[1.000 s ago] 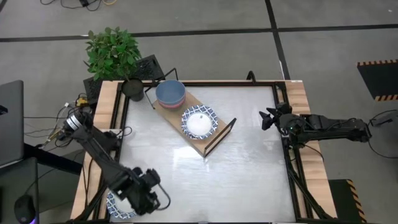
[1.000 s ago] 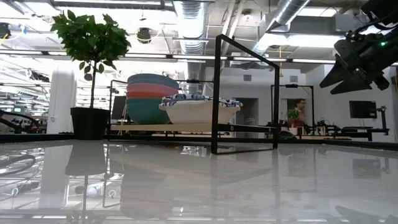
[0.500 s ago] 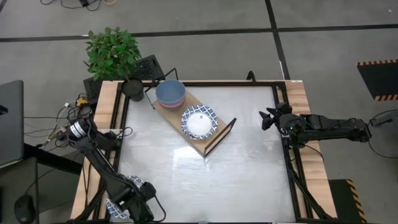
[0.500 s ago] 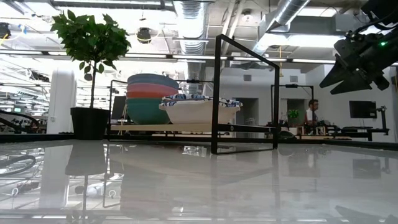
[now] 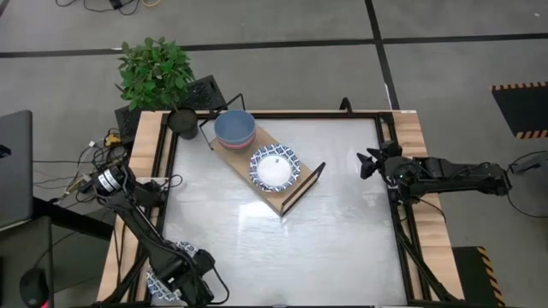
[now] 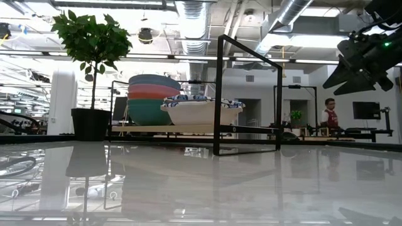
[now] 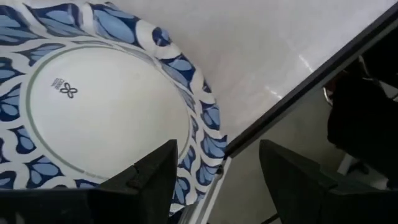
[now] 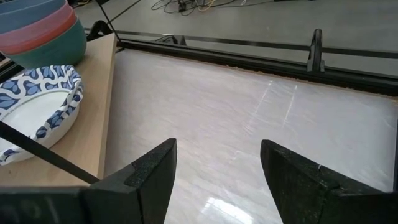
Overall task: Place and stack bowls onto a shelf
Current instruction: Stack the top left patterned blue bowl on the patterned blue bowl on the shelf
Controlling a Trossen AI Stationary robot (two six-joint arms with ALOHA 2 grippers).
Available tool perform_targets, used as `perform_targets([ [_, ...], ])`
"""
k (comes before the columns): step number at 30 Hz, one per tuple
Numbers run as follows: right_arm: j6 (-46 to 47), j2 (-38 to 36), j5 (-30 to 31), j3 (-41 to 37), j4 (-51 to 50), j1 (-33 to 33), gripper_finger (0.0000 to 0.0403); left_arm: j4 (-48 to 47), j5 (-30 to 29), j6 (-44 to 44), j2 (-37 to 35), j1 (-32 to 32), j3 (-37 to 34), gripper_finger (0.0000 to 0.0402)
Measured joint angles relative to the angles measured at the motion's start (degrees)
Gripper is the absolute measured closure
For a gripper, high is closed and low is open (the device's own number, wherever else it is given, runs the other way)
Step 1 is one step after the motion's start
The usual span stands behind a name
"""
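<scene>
Left gripper (image 7: 214,180), jaws apart, hovers over a patterned bowl (image 7: 93,106) half-hidden at the surface's near-left corner. Farther back, the shelf (image 5: 295,188) holds the other bowls (image 5: 234,128). Right gripper (image 5: 366,162) waits, jaws apart.

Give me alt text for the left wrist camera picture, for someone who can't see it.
A shallow bowl with a blue-and-white patterned rim and white centre lies at the table's edge, right below the open left gripper. Two dark fingers frame the bottom of the picture.

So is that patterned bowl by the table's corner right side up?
Yes, right side up: the patterned bowl shows its decorated inside and maker's mark.
</scene>
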Motion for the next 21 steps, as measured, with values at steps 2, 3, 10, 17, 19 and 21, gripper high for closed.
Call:
perform_targets([
  [2,0.00,0.01,0.00,0.00,0.01,0.00,0.0143,0.23,-0.09,-0.06,0.00,0.00,0.00,0.0191],
  [3,0.00,-0.01,0.00,0.00,0.00,0.00,0.0143,0.19,-0.42,-0.13,0.00,0.00,0.00,0.0191],
  [10,0.00,-0.01,0.02,0.02,-0.02,0.00,0.0143,-0.22,0.11,1.54,2.60,0.07,0.00,0.0191],
  [17,0.01,-0.01,0.06,0.02,-0.06,0.00,0.0143,-1.12,0.63,2.92,3.74,0.27,0.02,0.0191],
  [19,0.02,-0.02,0.07,0.02,-0.05,0.00,0.0143,-1.75,0.50,2.89,3.74,0.33,0.02,0.0191],
  [21,0.02,-0.02,0.04,0.02,-0.07,0.00,0.0143,-1.61,0.97,3.33,4.23,0.35,0.09,0.0191],
])
